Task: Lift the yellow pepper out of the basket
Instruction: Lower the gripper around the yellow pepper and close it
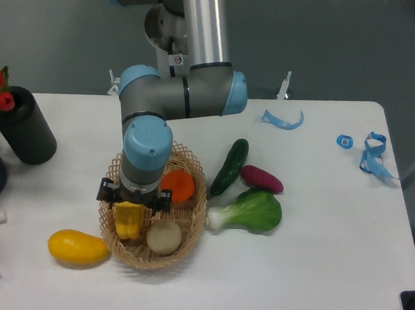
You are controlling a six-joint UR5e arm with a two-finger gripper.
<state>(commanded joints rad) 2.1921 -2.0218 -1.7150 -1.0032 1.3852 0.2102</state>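
The gripper [133, 201] hangs directly over the yellow pepper [128, 220], which lies in the basket [187, 229] at the 9 o'clock side of it. The pepper lies on its side, with its long axis running front to back. Its top is hidden under the black gripper, and the fingers are apart, not yet pressing on it. A pale round ball [164, 236] lies just beside the pepper at its 3 o'clock, and an orange vegetable [180, 185] sits at its 1 o'clock. In my judgement the coming move is only a short descent or a closing, then a straight lift. The yellow squash [78, 247] lies on the tabletop [314, 264] outside the basket, at its 8 o'clock.
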